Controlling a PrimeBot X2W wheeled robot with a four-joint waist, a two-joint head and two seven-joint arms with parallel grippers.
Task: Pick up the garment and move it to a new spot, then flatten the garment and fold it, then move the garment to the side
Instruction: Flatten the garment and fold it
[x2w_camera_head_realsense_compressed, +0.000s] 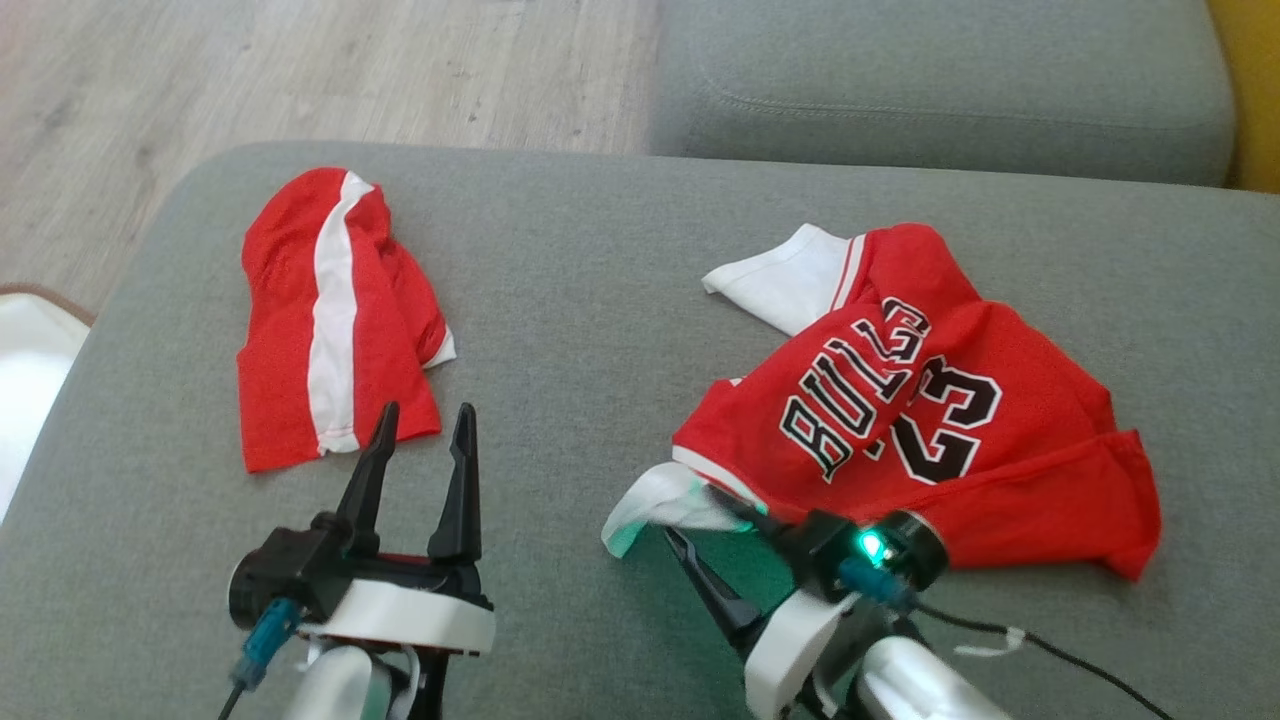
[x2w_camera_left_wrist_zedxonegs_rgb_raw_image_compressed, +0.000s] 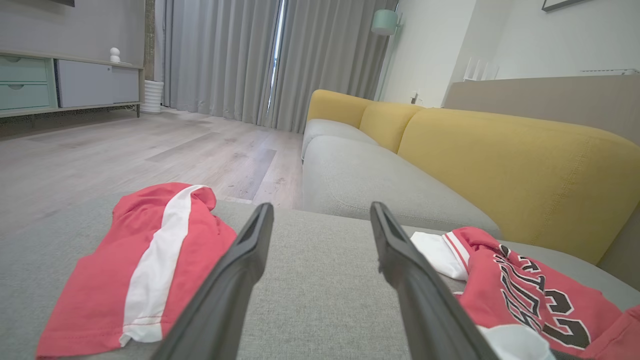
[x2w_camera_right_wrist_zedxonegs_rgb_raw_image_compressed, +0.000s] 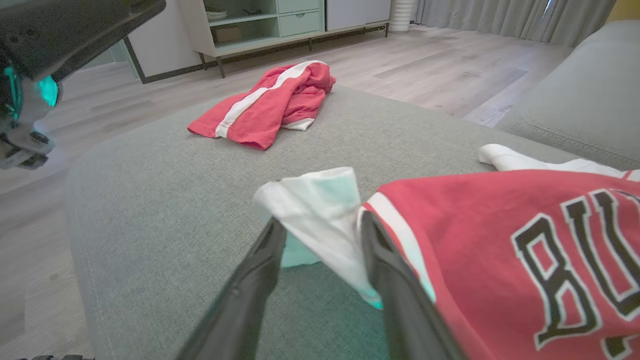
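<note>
A red garment, a jersey with "BULLS 23" lettering and white sleeves, lies crumpled on the right of the grey sofa seat. It shows in the left wrist view and the right wrist view as well. My right gripper is at its near white sleeve; the jaws stand apart with the sleeve draped between them. My left gripper is open and holds nothing, just right of the near hem of the red shorts.
Red shorts with a white stripe lie on the seat's left. Another grey cushion lies beyond, with a yellow backrest. Wooden floor and a pale rug border the left edge. A cable trails from my right wrist.
</note>
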